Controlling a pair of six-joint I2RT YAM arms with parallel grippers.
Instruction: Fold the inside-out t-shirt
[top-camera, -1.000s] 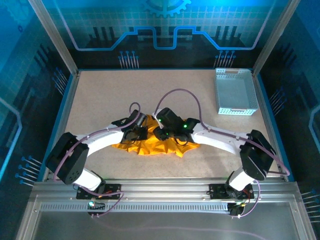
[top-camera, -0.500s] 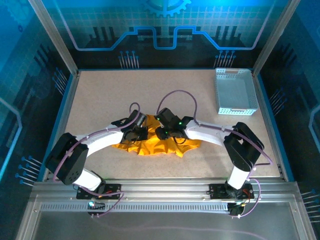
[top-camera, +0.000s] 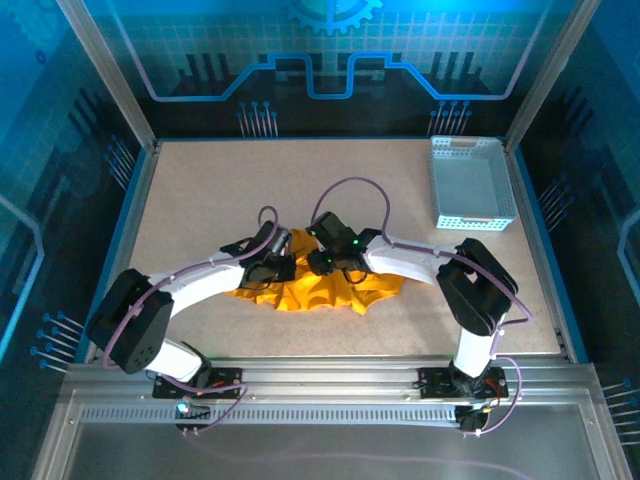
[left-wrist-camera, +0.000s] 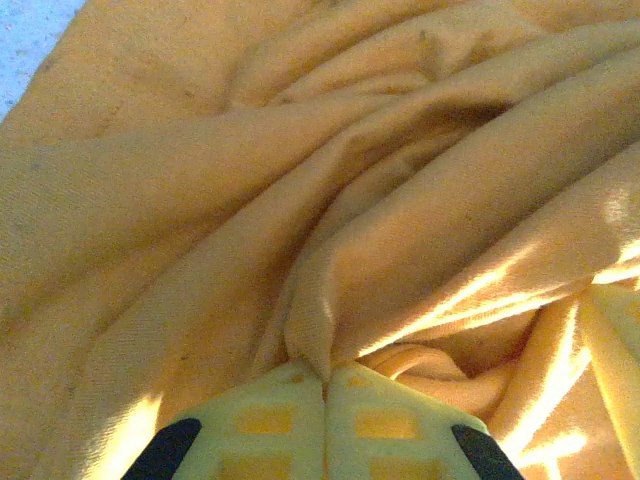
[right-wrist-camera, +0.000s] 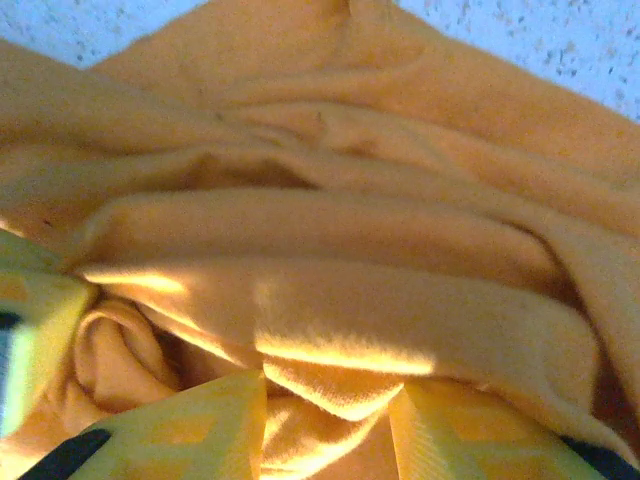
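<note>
The t-shirt (top-camera: 320, 292) is lying mid-surface (top-camera: 200, 190), with the left end effector (top-camera: 278, 266) and right end effector (top-camera: 322, 264) sitting side by side on it. The basket (top-camera: 470, 185) is resting far right, well apart.

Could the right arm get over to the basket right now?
Probably: bare table lies between it and the basket, and the right tool is open over the t-shirt.

No legible txt, labels, brands or nos. anywhere. Back panel (top-camera: 330, 60) at 12 o'clock carries a gear graphic (top-camera: 330, 10) & circuit-style lines, no lettering.
</note>
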